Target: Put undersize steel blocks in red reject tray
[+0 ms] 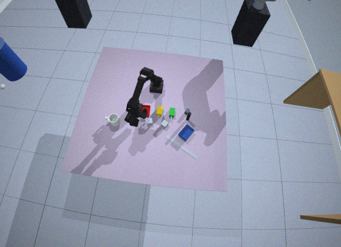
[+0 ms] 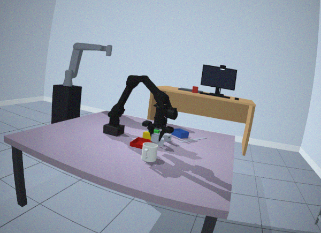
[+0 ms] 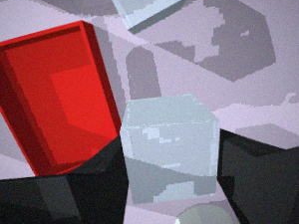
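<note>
In the wrist view, you had the pincer (image 1: 140, 118) (image 2: 155, 137) (image 3: 163, 131) closed on a pale steel block (image 2: 155, 138) (image 3: 169, 154), a finger against each side, just beside the red reject tray (image 1: 148, 111) (image 2: 137, 143) (image 3: 85, 100). You could not tell whether that block's underside touched the table. Seen from the top, that block (image 1: 149, 120) (image 3: 149, 0) sat near the tray's lower right corner, and a second block (image 1: 164, 123) (image 2: 167, 137) lay farther right of the tray. Your green GO gauge (image 1: 171, 112) (image 2: 156, 130) stood out of the grip, right of the tray, with a yellow gauge (image 1: 159, 111) (image 2: 146, 135) between them. The white mug (image 1: 113, 119) (image 2: 150, 152) was left of the tray, and the blue tray (image 1: 186, 132) (image 2: 180, 133) well apart to its lower right.
</note>
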